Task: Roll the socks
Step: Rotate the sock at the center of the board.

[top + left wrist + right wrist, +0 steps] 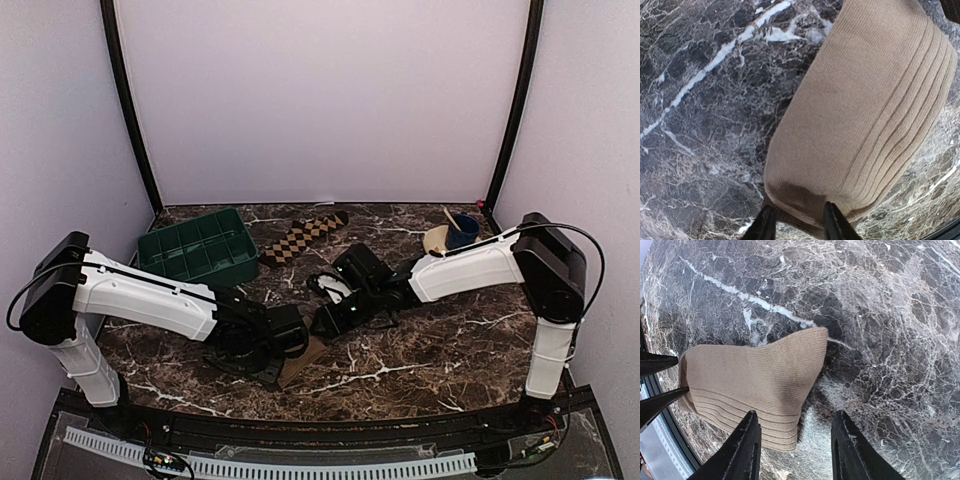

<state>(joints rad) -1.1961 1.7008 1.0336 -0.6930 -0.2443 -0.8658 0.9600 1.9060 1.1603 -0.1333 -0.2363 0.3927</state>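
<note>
1. The tan sock [300,365] lies on the marble table [440,350] near the front edge, between the two arms. The checkered sock [300,240] is well apart at the back, beside the green tray [160,262].
2. The left gripper [798,209] is at one short end of the tan sock. Its fingers stand narrow with this end between them, and I judge that they are closing on the fabric there. That end looks thick and rounded.
3. From this end the long axis of the sock runs away from the left gripper, toward the right gripper [796,414], to a straight free end that lies flat on the marble.
4. The right gripper hangs with the jaws wide and holds nothing. One corner of the free end lies under the gap between its fingers.
5. As I judge it, the roll must travel along this axis, from the thick end to the free one. The left arm is nearer to the start, and the right arm is nearer to the end that must stay flat.
</note>
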